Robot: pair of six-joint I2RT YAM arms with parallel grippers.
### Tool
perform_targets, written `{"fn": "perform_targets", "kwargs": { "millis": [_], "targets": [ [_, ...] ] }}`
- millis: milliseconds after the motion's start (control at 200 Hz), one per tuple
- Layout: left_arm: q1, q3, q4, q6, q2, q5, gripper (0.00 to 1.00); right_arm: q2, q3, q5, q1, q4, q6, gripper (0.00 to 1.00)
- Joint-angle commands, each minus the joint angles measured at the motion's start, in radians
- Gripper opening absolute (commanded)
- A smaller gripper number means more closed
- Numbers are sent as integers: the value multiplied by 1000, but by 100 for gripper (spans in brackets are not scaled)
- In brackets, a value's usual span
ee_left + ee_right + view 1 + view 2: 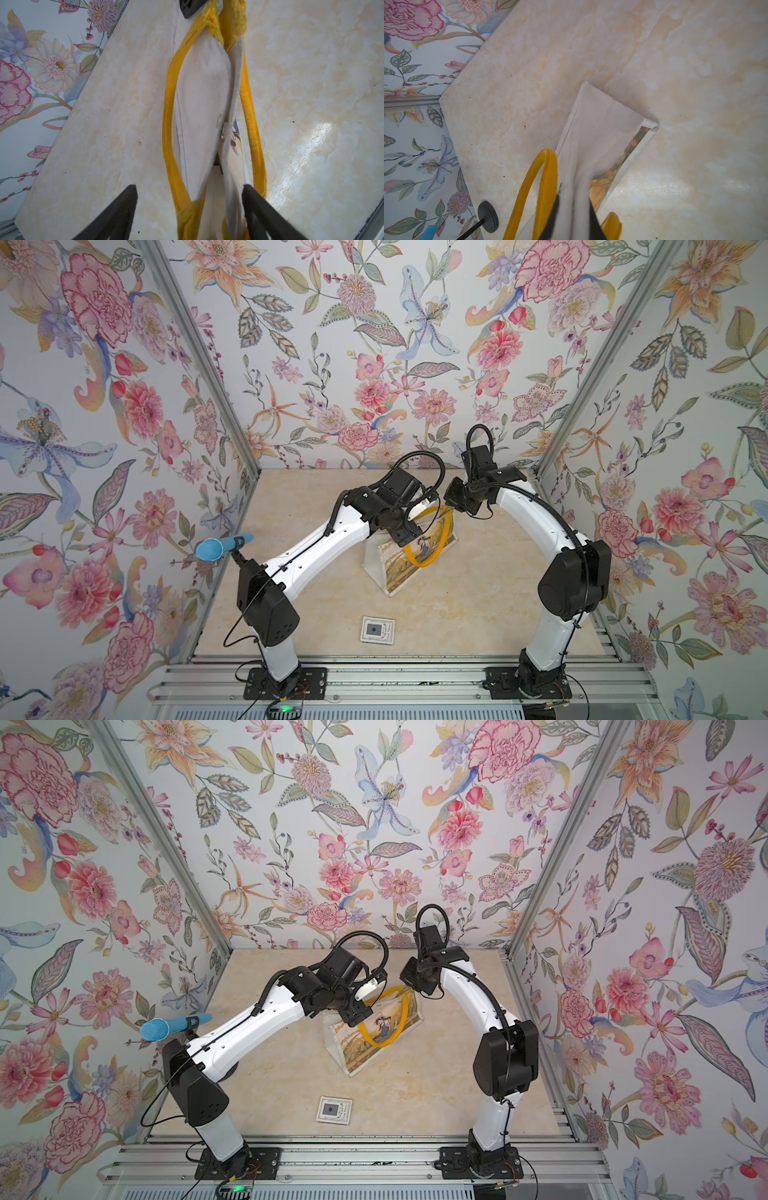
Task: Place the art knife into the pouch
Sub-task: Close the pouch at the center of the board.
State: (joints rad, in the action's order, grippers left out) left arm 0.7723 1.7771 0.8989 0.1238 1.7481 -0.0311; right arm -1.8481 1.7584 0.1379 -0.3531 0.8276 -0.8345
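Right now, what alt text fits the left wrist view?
The open left hand straddles one end of the off-white pouch, whose mouth gapes slightly between two yellow handles. It rests on a cream marbled table beside floral wallpaper.

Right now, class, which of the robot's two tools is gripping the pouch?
The right tool: its jaws are shut on the off-white fabric of the pouch. The left tool stands wide open over the pouch, gripping nothing.
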Motion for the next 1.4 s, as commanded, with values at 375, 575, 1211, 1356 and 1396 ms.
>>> {"fn": "perform_targets", "kwargs": {
  "millis": [375, 575, 1211, 1356, 1396],
  "targets": [
    [-30, -175, 20, -32, -54, -59, 98, -10, 48, -27, 13, -1, -7, 0],
    [-28, -180, 3, -38, -7, 23, 36, 22, 9, -7, 28, -37, -40, 0],
    [6, 339, 55, 0, 107, 284, 0, 444, -273, -219, 38, -188, -221, 0],
    [-32, 223, -30, -15, 73, 148, 0, 473, -268, -318, 14, -167, -198, 0],
    [-35, 187, -11, -27, 95, 169, 0, 464, -325, -230, 46, -165, -251, 0]
  ]
}}
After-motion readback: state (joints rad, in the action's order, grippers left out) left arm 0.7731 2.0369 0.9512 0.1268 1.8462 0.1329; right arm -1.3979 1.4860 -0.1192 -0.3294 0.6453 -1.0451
